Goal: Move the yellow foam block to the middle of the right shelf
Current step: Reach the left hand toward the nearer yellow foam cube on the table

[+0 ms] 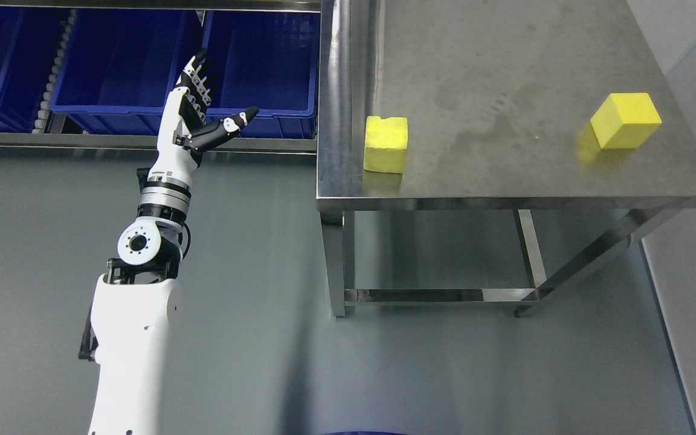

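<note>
Reaching comes first: your left hand hangs spread and empty, well left of the table, so swing it to the near block.

left arm: glossy white shell, bulky forearm | elbow joint: round white disc, black centre hole ringed by small screws | wrist: silver and black bands | left hand: white back, black jointed fingers with white segments, black thumb
</note>
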Robot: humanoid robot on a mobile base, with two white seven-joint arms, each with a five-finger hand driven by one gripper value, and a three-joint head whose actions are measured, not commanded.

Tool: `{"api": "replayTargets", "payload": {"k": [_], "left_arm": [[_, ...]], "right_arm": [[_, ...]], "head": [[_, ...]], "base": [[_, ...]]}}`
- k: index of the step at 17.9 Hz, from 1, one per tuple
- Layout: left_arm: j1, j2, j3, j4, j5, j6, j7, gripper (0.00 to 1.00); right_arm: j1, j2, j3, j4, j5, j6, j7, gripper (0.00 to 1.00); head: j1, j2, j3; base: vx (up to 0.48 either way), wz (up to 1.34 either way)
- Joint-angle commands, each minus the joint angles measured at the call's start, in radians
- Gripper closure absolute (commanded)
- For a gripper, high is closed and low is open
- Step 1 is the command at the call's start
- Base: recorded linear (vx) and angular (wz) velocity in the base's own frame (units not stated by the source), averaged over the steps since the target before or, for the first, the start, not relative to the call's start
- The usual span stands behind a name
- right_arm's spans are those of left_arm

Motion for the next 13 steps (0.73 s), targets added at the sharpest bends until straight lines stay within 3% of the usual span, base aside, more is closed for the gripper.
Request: {"api": "replayTargets", "payload": {"k": [1, 4, 10, 13], "left_arm": [[-0.023, 0.017, -0.009, 0.008, 0.000, 0.011, 0.000, 0.00], [-0.052, 0.017, -0.023, -0.005, 0.000, 0.002, -0.026, 0.00], [-0.146, 0.017, -0.079, -0.004, -0.014, 0.005, -0.532, 0.03], [-0.157, 0.035, -0.144, 0.007, -0.072, 0.005, -0.566, 0.03]], "right_arm": [[0.025, -0.017, -0.012, -0.017, 0.003, -0.001, 0.000, 0.00], [0.023, -0.017, -0.012, -0.017, 0.003, -0.001, 0.000, 0.00], [0.023, -0.017, -0.012, -0.017, 0.003, -0.001, 0.000, 0.00], [0.025, -0.017, -0.011, -0.017, 0.003, -0.001, 0.000, 0.00]], "head": [[0.0000, 0.000, 0.000], [0.0000, 0.000, 0.000], [0.0000, 0.000, 0.000], [0.0000, 0.000, 0.000]], "base": [[0.000, 0.00], [0.000, 0.00], [0.000, 0.00], [0.000, 0.00]]}}
